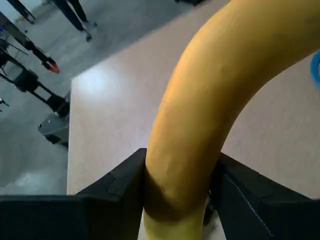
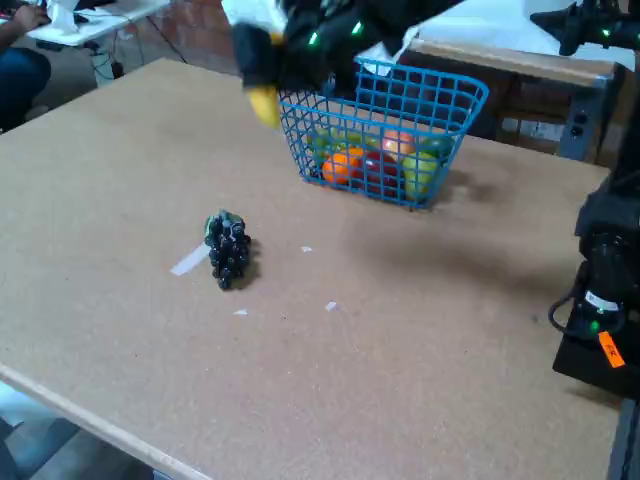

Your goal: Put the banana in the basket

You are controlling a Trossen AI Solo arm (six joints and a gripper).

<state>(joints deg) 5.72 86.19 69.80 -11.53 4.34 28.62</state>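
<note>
No text, label or number is legible anywhere (orange tag point(image 2: 610, 349) too blurred).

Brick wall point(image 2: 205, 30) bkgd, grey floor point(image 1: 30, 150).

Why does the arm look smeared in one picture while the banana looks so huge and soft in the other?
Fixed view: the arm and banana are motion-blurred beside the basket, while the grapes stay sharp. Wrist view: the banana, clamped between the jaws, sits so close to the lens that it looms large and slightly soft; a pale glare patch lies on the table.
</note>
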